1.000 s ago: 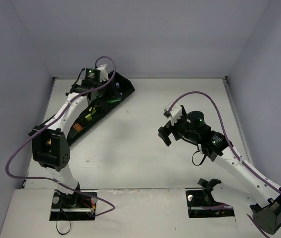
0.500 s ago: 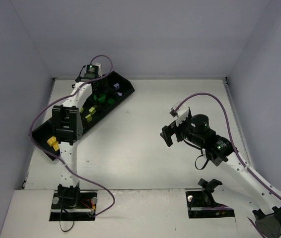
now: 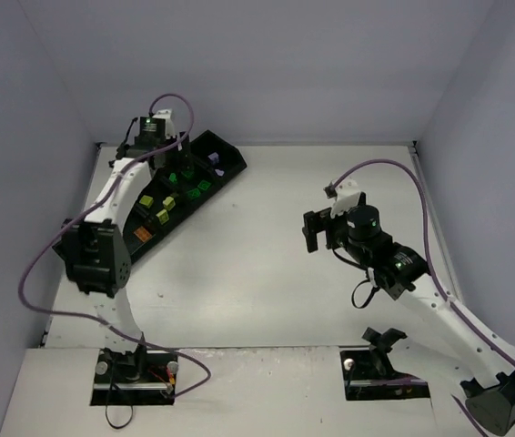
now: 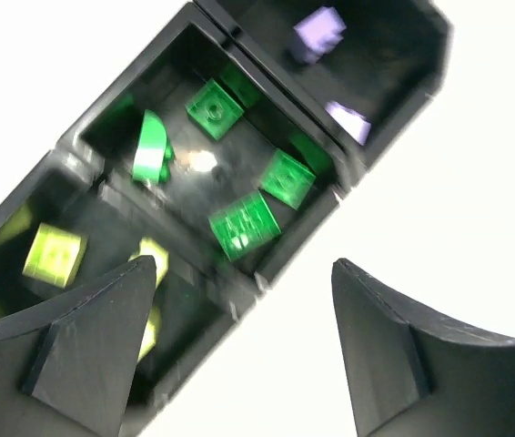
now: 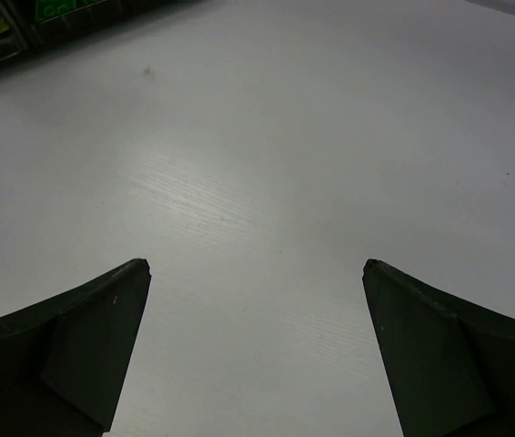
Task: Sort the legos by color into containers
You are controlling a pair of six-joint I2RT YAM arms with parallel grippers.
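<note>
White tabletop (image 3: 257, 264) boxed in by pale grey walls (image 3: 257, 73), black tray (image 3: 229, 153) of containers (image 4: 239, 173) at ten o'clock holding colour-grouped legos (image 4: 244, 224), left gripper (image 4: 244, 266) above it and right gripper (image 5: 256, 266) at three o'clock, both with jaws spread and empty.

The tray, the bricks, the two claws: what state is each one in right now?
Left gripper: open, empty, over the tray.
Right gripper: open, empty, over the table.
Tray: flat on the table, compartments uncovered.
Green legos: loose in one compartment.
Purple legos: loose in the end compartment.
</note>
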